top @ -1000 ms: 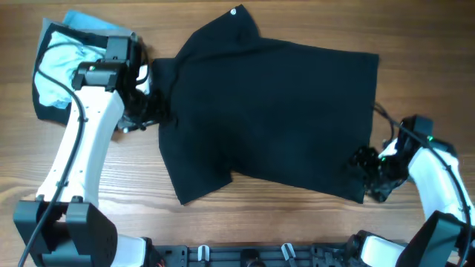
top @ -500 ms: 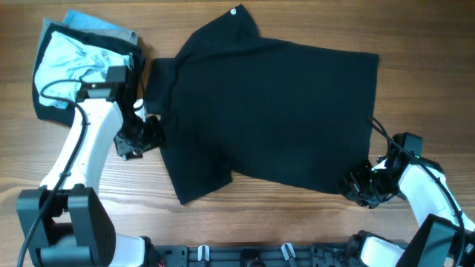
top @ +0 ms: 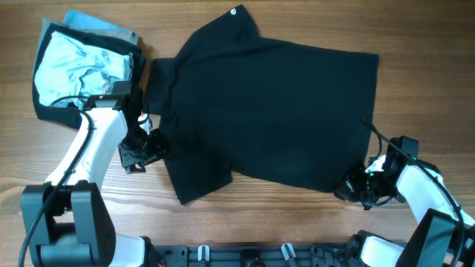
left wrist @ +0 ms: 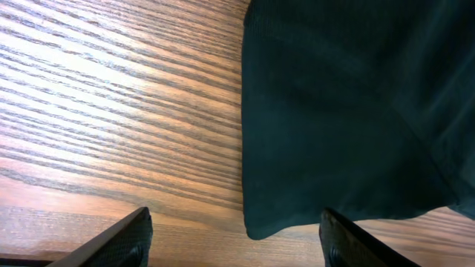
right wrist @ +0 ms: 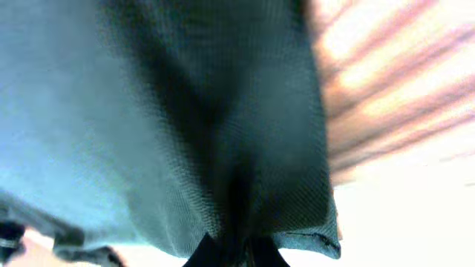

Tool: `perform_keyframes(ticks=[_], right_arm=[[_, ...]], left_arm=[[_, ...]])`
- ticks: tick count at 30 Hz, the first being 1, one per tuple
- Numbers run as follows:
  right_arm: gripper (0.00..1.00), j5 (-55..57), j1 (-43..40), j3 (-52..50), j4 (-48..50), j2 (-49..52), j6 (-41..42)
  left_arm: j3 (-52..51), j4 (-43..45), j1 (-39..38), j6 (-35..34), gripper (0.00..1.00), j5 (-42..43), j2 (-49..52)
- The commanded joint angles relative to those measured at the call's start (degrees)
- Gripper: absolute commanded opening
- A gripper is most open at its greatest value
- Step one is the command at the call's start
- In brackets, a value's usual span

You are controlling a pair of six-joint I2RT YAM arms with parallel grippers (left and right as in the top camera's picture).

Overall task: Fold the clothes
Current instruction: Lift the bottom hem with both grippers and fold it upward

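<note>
The clothes here are a large black T-shirt lying spread over the middle of the table, with a small white mark at its far edge. My left gripper hovers at the shirt's left side. In the left wrist view that gripper is open, with a rounded corner of the black shirt lying on the wood between its fingers, untouched. My right gripper is at the shirt's near right hem. In the right wrist view it is shut on a pinched fold of the shirt.
A pile of folded garments, pale blue inside a black and grey-blue edge, lies at the far left, just beyond the left arm. The arm bases and a black rail run along the table's front edge.
My left gripper has slid toward the front along the shirt's left edge. My right gripper has moved in onto the hem corner and shut on it.
</note>
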Motion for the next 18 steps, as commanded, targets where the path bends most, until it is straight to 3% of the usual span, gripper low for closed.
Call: perform_keyframes(ticks=[1, 8, 11, 14, 18], right_arm=[[0.04, -3.72, 0.28, 2.60, -2.08, 0.39, -5.79], [0.04, -3.26, 0.31, 5.51, -3.34, 0.24, -6.86], [0.04, -2.99, 0.28, 5.51, -3.32, 0.24, -6.91], [0.04, -2.99, 0.28, 5.51, -3.30, 0.24, -6.88], [0.04, -1.92, 0.28, 5.51, -3.23, 0.24, -6.88]], left_arm=[[-2.25, 1.01, 0.35, -0.70, 0.73, 3.74, 0.42], [-11.74, 8.13, 0.35, -0.72, 0.76, 9.01, 0.42], [-16.92, 15.26, 0.35, -0.74, 0.76, 13.84, 0.42], [-19.30, 18.56, 0.35, -2.99, 0.69, 16.09, 0.42], [-20.20, 19.56, 0.35, -3.26, 0.37, 15.82, 0.42]])
